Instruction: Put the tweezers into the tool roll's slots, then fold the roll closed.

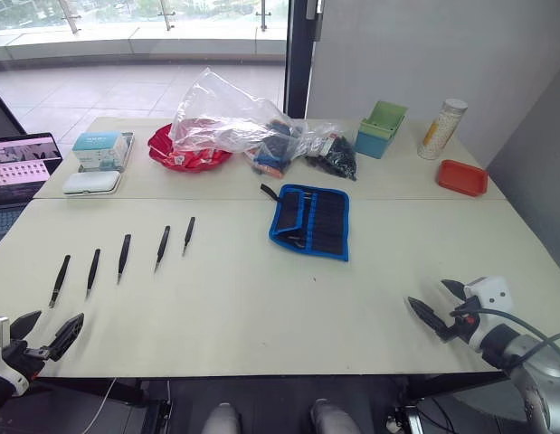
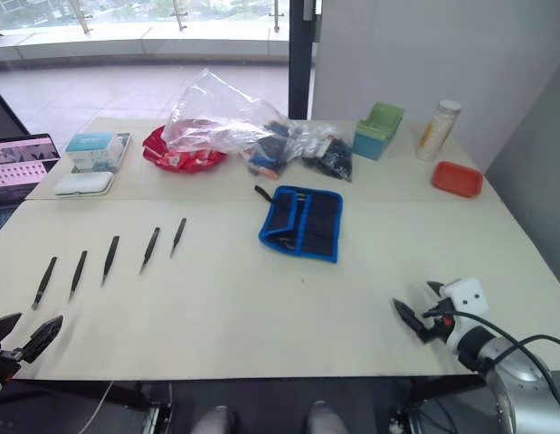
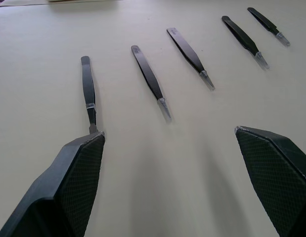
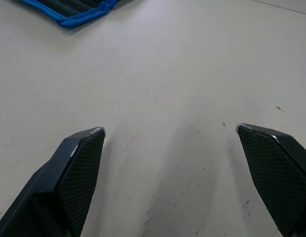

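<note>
On pale table (image 1: pixel 261 307) by window: both hands (image 1: pixel 46 336) (image 1: pixel 440 305) spread wide, empty.

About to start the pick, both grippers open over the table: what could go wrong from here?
1. The five slim black pointed tweezers lie flat on the table; the left gripper may skid one instead of pinching it.
2. The black fabric tool roll with blue edging lies loose, so inserting may push it.
3. The right gripper sits well short of the roll.
</note>
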You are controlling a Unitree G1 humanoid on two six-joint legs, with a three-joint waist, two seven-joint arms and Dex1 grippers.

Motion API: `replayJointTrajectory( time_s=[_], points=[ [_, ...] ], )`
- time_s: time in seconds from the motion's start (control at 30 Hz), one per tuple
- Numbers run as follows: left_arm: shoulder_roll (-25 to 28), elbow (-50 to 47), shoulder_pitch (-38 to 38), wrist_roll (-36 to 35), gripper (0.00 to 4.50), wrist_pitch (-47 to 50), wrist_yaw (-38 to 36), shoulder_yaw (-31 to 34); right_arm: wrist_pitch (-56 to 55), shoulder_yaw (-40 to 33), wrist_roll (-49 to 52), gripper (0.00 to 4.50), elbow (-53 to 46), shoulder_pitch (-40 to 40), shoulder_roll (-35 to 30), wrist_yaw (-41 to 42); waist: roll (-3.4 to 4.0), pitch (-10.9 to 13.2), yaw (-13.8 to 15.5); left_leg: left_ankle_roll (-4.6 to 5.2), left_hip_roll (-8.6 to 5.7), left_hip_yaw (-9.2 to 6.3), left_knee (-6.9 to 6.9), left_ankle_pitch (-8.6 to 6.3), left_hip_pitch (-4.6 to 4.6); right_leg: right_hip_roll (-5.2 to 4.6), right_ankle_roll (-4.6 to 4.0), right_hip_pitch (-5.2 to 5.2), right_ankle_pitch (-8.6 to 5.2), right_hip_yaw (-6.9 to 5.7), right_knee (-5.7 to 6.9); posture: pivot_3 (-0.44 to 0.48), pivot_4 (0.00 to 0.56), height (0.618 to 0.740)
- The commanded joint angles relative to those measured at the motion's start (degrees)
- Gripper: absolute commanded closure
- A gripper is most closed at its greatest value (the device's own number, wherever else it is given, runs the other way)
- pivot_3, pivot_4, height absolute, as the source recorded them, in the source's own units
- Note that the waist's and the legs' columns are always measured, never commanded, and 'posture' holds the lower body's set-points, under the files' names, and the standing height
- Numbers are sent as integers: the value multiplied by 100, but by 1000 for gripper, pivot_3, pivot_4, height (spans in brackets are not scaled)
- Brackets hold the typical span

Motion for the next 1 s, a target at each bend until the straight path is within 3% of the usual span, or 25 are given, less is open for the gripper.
replayJointTrajectory(
  time_s=[0.03,0.3,0.5,0.63,0.77,1.0],
  points=[
    [-50,-150,18,-23,46,-94,64,78,-47,10,84,0,-239,-117,-45,-10,0,0,-1,0,0,0,0,0,0,0,0,0,0,0,0,0,150,740],
    [-515,-1497,78,-187,46,125,5,-798,1132,1103,252,0,-1500,-895,447,-622,0,-1,0,0,4,-3,0,0,-1,5,0,-1,0,2,4,0,150,740],
    [-624,-2360,-3,-7,46,33,-14,-1589,2269,2153,104,0,-1581,-2073,1443,-1619,1,0,-5,0,4,-4,0,0,-2,5,-1,-6,1,3,7,0,150,740],
    [-446,-2987,-140,-162,46,232,-115,-1987,2784,2536,-274,0,-860,-2904,2349,-2567,-2,-2,-9,-1,4,-8,0,0,-4,5,-2,-8,2,2,8,0,150,740],
    [-296,-3190,-399,-323,46,478,-18,-2031,2935,2286,-321,0,-271,-3457,3051,-3162,0,-1,1,-3,3,-13,-1,1,-9,5,-3,-14,3,1,22,0,150,740],
    [-207,-3320,-679,-275,46,604,51,-2275,2676,2225,-303,0,976,-4295,3741,-3289,2,0,-117,-2,0,-18,-5,1,-5,5,-9,-30,9,-4,65,0,150,740]
  ],
)
